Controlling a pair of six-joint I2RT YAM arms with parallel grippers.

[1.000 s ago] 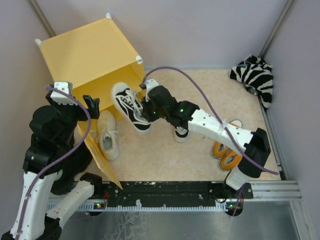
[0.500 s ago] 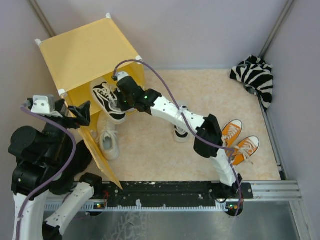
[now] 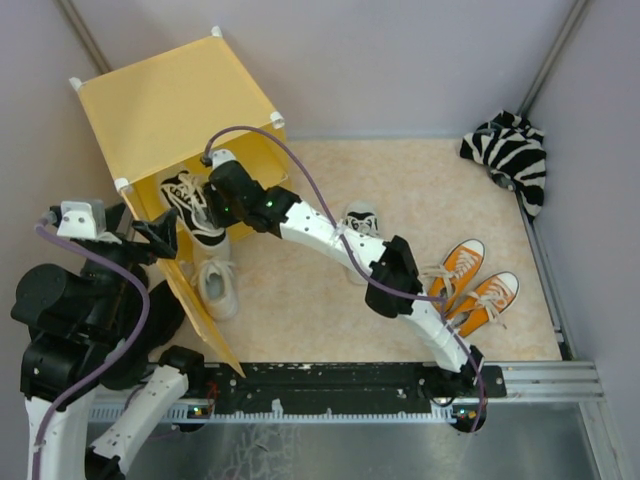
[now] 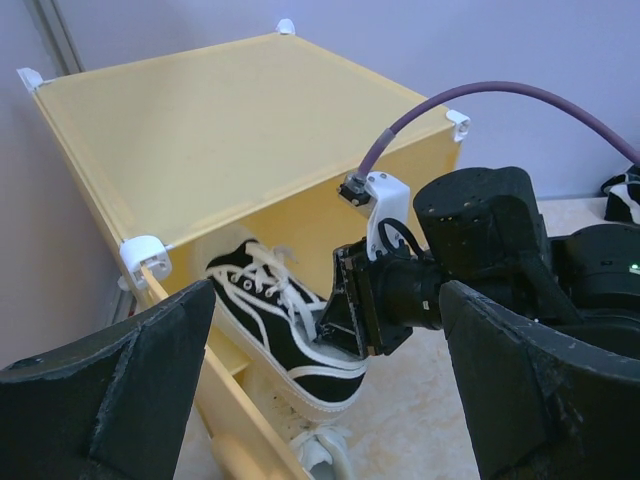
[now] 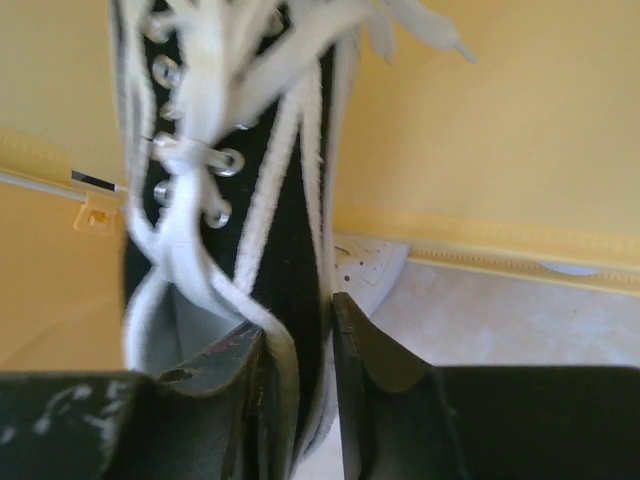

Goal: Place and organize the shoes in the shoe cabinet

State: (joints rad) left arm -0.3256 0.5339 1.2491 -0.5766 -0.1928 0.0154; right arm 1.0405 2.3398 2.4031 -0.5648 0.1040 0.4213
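A black-and-white sneaker (image 3: 190, 205) hangs at the open front of the yellow shoe cabinet (image 3: 170, 100), toe pointing inward. My right gripper (image 3: 212, 205) is shut on its collar wall, one finger inside the shoe and one outside (image 5: 298, 335). The left wrist view shows the same sneaker (image 4: 270, 320) over the lower shelf edge. A white pair (image 3: 215, 285) lies on the floor below it. Another black-and-white sneaker (image 3: 358, 222) sits half hidden behind my right arm. My left gripper (image 3: 140, 228) stands open beside the cabinet, nothing between its fingers (image 4: 325, 300).
The cabinet's door (image 3: 200, 310) hangs open toward the near edge, beside my left arm. An orange pair (image 3: 470, 285) lies at the right. A zebra-striped cloth bundle (image 3: 510, 155) sits in the far right corner. Grey walls close the area on three sides.
My right arm has stretched left and carried the black-and-white sneaker into the cabinet's opening, uncovering the orange pair. My left arm has pulled back to the left.
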